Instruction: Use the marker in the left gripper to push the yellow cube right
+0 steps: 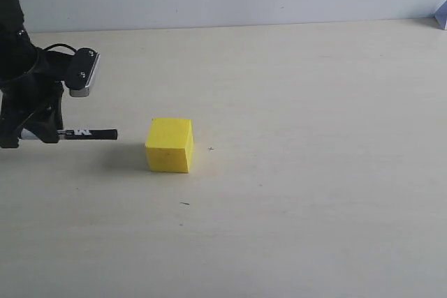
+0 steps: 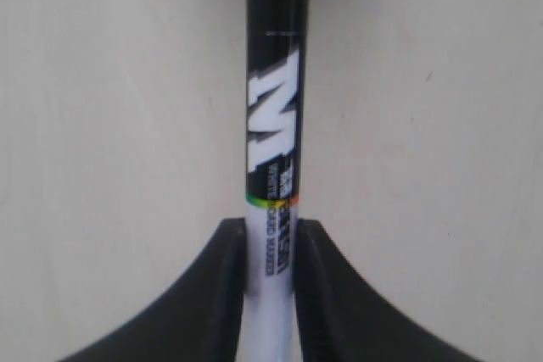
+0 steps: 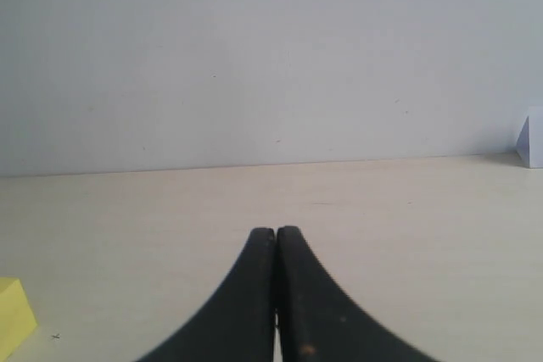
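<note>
The left gripper is clamped on the white end of the marker, its two fingers pressed against the barrel on both sides. The marker lies level, black end pointing at the yellow cube.

We judge the cube to be light, rigid and matte, so it should slide on the table rather than tip. We recommend contact low on the middle of its left face, since an off-centre push would likely spin it. The marker is stiff but smooth, so under an end-on load it may slip back through the fingers.

The cube stands to the right of the marker tip, near but not touching. We cannot confirm from the exterior view alone that the tip lines up with the face in depth. (The right gripper is closed on nothing, well clear.)
</note>
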Robot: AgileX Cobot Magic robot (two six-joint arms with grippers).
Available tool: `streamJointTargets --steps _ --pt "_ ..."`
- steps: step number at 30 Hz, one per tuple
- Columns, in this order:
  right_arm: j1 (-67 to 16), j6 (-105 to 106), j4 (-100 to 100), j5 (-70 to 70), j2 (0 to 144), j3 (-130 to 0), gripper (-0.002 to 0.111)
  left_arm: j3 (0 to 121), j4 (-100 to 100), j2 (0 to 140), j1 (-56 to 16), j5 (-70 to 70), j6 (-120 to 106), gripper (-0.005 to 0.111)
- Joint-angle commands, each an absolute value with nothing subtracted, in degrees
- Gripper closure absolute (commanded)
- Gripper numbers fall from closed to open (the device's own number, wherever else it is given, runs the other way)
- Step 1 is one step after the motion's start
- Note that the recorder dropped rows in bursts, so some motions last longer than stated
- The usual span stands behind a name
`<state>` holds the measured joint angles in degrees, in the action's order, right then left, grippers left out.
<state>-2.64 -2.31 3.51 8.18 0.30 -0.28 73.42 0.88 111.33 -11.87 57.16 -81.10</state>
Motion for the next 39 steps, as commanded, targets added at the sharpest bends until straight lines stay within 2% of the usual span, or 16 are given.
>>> streamJointTargets --steps 1,6,14,26,39 --pt "-2.7 -2.2 3.5 7.6 0.0 0.0 0.108 74.3 1.4 111.7 -17.0 55.0 -78.6 0.107" --pt "-2.7 -2.2 3.5 7.6 0.0 0.0 0.108 76.6 3.9 113.0 -20.6 55.2 -78.6 0.107" --pt "-2.7 -2.2 3.5 7.6 0.0 0.0 0.108 76.6 3.2 113.0 -16.5 61.4 -78.0 0.107" --pt "-2.7 -2.2 3.5 7.6 0.0 0.0 0.108 76.6 7.3 113.0 -25.6 56.1 -77.9 0.107" --pt "-2.7 -2.2 3.5 7.6 0.0 0.0 0.108 76.6 2.5 113.2 -22.8 59.6 -65.9 0.107"
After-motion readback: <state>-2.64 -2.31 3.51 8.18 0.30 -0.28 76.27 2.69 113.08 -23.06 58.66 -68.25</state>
